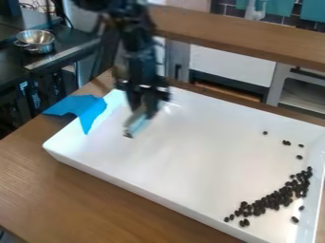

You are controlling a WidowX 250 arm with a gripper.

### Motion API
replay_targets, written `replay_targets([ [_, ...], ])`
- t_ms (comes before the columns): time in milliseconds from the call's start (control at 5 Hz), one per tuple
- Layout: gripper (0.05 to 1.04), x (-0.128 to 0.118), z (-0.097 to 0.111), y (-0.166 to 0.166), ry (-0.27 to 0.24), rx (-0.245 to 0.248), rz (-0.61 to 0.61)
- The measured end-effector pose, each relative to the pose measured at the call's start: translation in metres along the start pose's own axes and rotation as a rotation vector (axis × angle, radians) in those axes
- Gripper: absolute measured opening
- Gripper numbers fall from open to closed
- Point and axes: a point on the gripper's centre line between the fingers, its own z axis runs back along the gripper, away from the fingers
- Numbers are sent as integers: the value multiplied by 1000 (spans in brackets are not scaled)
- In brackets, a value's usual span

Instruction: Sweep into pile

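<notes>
Over tray (190, 156)'s left part, tool (142, 110) is clamping pale-blue scraper (136, 125), probably angling downward for pushing beans (277, 199) (few lying apart) together.

The arm (136, 42), blurred, is cut off by the top edge; the pincer (137, 126), left of centre, is smeared, its grip indistinct. The white tray (146, 191) extends beyond the right and lower edges, the bench (38, 190) beyond the left. A blue cloth (82, 107) hides part of the tray's rim. Heaped dark beans (279, 197), lower right, partly obscure one another.
</notes>
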Motion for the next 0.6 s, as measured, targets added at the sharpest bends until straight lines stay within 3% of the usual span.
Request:
replay_targets([
  [200,359,-2,2,41,-28,17,13],
  [400,359,-6,-2,53,-44,11,-7],
  [600,359,-9,-13,47,-45,-33,-75],
])
